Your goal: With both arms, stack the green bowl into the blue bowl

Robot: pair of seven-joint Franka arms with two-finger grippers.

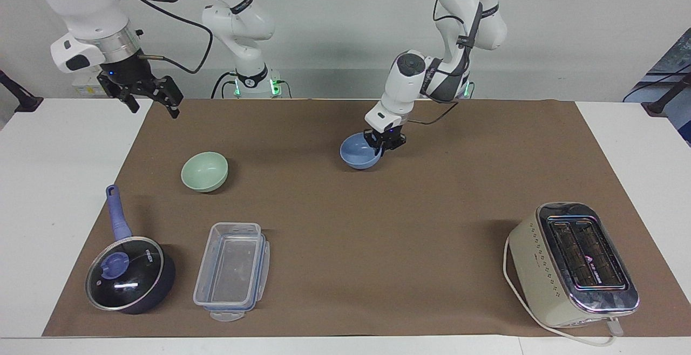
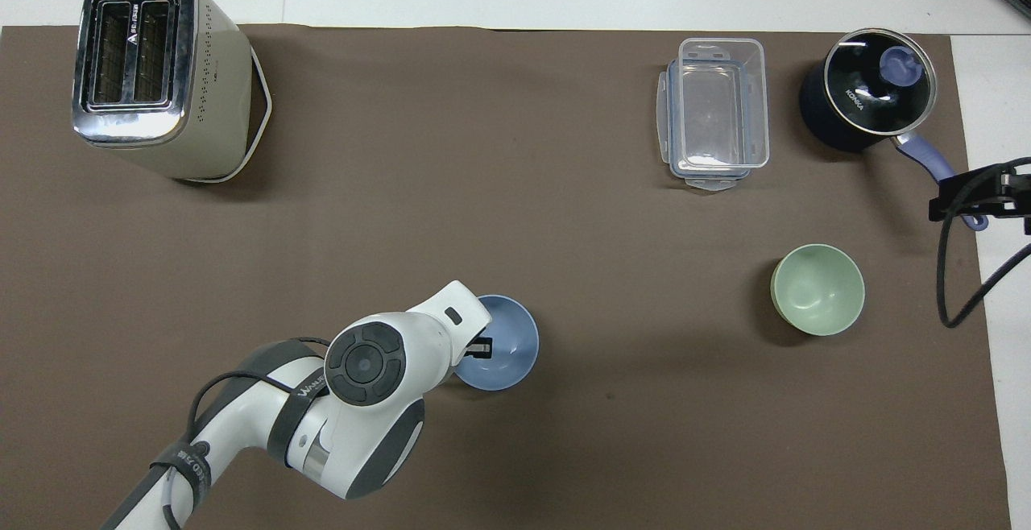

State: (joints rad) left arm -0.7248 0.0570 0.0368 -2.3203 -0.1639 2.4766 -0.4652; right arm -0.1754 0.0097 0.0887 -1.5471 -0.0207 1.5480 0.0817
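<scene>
Green bowl (image 1: pixel 204 171) sits toward our right arm's end of the brown mat (image 1: pixel 345 209), well apart from the blue bowl (image 1: pixel 360 151) mid-mat. Our left gripper (image 1: pixel 382 142) straddles the blue bowl's rim; how tightly, we cannot tell. Our right gripper (image 1: pixel 151 96), spread, hangs over the mat's edge, nearer the green bowl; overhead shows only its tip.

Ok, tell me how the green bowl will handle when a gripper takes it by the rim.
The green bowl looks stiff: a plain moulded shell, so it should keep its shape under a rim pinch. Its smooth matte wall may slip a little. Its rounded underside narrows toward the base, so a sideways push could probably rock or tip it. It looks empty and likely light.
</scene>
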